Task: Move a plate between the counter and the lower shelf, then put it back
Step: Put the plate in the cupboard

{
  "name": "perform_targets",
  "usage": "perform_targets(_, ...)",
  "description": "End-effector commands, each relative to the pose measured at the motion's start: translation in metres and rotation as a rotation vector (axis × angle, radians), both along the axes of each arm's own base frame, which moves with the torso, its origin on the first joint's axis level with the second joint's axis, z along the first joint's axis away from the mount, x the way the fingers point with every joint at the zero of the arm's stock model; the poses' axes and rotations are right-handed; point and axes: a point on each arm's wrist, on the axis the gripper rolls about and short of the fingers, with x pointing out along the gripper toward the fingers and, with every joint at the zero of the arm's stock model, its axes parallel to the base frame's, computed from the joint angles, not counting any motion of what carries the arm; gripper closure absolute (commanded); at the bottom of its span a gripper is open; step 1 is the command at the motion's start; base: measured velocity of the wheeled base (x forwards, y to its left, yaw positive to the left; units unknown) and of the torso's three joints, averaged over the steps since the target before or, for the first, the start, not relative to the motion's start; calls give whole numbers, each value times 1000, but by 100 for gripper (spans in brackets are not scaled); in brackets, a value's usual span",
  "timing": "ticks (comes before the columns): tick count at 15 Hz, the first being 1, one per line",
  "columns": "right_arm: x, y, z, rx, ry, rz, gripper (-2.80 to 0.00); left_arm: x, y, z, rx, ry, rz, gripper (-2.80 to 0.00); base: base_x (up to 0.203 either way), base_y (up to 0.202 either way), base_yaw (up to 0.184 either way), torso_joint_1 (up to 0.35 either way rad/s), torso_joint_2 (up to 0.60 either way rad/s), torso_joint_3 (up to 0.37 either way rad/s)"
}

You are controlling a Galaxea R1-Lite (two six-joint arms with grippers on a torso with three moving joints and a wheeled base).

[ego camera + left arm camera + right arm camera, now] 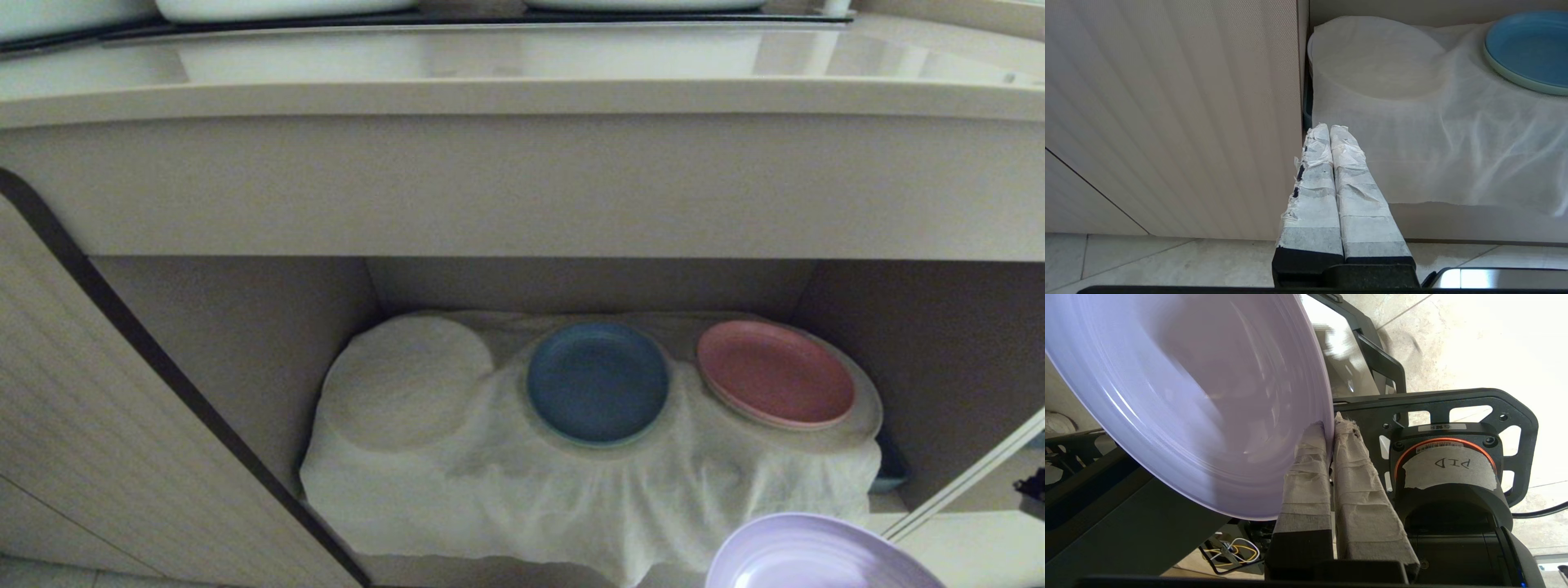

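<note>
Below the counter (522, 90), the lower shelf (571, 482) already holds two plates. Right gripper (1329, 430) pinches the plate (1180, 400) by its rim, just outside that shelf, probably for carrying. Left gripper (1329, 130) is pressed together, idle.

Lower shelf (922, 359) opening is facing the robot, open across its front. White cloth (571, 490) is covering the floor and hanging over the front edge. Blue plate (598, 380) is taking the middle, pink plate (775, 373) the right, a cloth-covered round mound (406, 381) the left; narrow cloth strips are lying between them. Counter (522, 90) slab is capping headroom above. Ribbed panel (106, 425) is walling the left side. Right gripper (1331, 426) is pinching the plate (816, 555) rim low in front of the shelf's right part. Left gripper (1329, 128), fingers together, is sitting beside the panel edge.
</note>
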Motion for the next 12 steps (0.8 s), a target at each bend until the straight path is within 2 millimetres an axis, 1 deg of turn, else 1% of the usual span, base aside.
perform_targets(1, 0, 0, 0, 1, 5, -2, 0, 0, 0, 0, -1, 0, 0, 0, 0, 0, 0, 0, 0, 0)
perform_targets(12, 0, 0, 1, 3, 0, -2, 0, 0, 0, 0, -1, 0, 0, 0, 0, 0, 0, 0, 0, 0)
